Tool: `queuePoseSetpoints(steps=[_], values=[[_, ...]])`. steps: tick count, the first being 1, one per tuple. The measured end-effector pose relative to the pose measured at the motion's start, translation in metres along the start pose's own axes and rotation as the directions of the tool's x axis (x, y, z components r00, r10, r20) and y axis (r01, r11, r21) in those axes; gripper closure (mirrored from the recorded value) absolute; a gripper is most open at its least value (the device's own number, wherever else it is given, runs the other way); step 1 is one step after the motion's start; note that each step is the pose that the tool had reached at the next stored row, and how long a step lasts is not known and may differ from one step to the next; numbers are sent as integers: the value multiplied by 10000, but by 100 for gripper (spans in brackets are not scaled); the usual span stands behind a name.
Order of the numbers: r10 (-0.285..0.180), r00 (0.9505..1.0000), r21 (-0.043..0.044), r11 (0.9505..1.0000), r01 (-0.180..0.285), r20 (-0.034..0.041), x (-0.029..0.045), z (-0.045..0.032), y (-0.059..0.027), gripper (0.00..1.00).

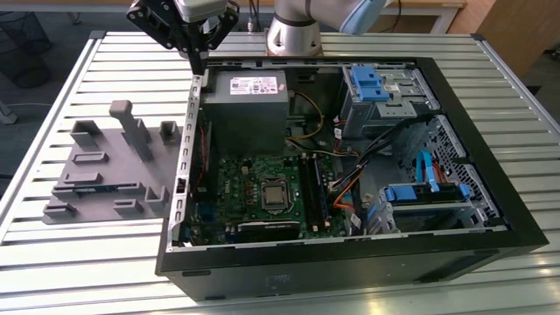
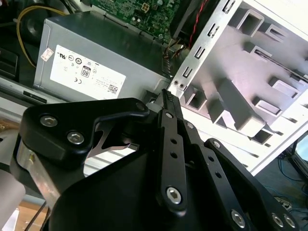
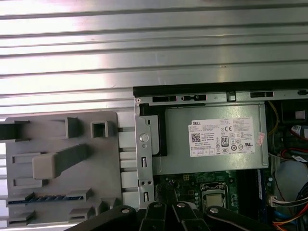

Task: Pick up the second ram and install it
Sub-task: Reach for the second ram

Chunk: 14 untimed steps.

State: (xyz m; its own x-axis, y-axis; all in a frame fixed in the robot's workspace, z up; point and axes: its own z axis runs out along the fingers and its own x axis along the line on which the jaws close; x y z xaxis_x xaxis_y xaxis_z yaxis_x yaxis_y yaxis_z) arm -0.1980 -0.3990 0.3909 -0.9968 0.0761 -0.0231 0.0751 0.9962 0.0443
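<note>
The second ram (image 1: pixel 88 191) is a slim dark stick with bluish chips, standing on its long edge in a slot of the gray fixture (image 1: pixel 103 172) on the exterior view's left. The first wrist view shows the ram (image 3: pixel 48 198) in the same slot of the fixture (image 3: pixel 62 144). My gripper (image 1: pixel 199 67) hangs high over the back left corner of the open computer case (image 1: pixel 350 256), well behind the fixture. Its black fingers are shut together with nothing between them in both wrist views (image 2: pixel 167 95) (image 3: pixel 166 207). The long black memory slots (image 1: pixel 313 190) sit on the green motherboard (image 1: pixel 240 177).
A gray power supply (image 1: pixel 249 98) (image 3: pixel 216 139) (image 2: pixel 96 62) lies just under and beside the gripper. Drive cages with blue parts (image 1: pixel 372 85) and loose cables (image 1: pixel 350 177) crowd the case's right half. The metal slatted table (image 1: pixel 79 262) surrounds the case.
</note>
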Motion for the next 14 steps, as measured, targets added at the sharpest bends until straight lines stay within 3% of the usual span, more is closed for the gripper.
queuePoseSetpoints(steps=[9,14], values=[[3,10000,5,10000,-3,-63,46,6,-14,89],[14,9996,22,10000,-13,-294,63,22,-19,89]])
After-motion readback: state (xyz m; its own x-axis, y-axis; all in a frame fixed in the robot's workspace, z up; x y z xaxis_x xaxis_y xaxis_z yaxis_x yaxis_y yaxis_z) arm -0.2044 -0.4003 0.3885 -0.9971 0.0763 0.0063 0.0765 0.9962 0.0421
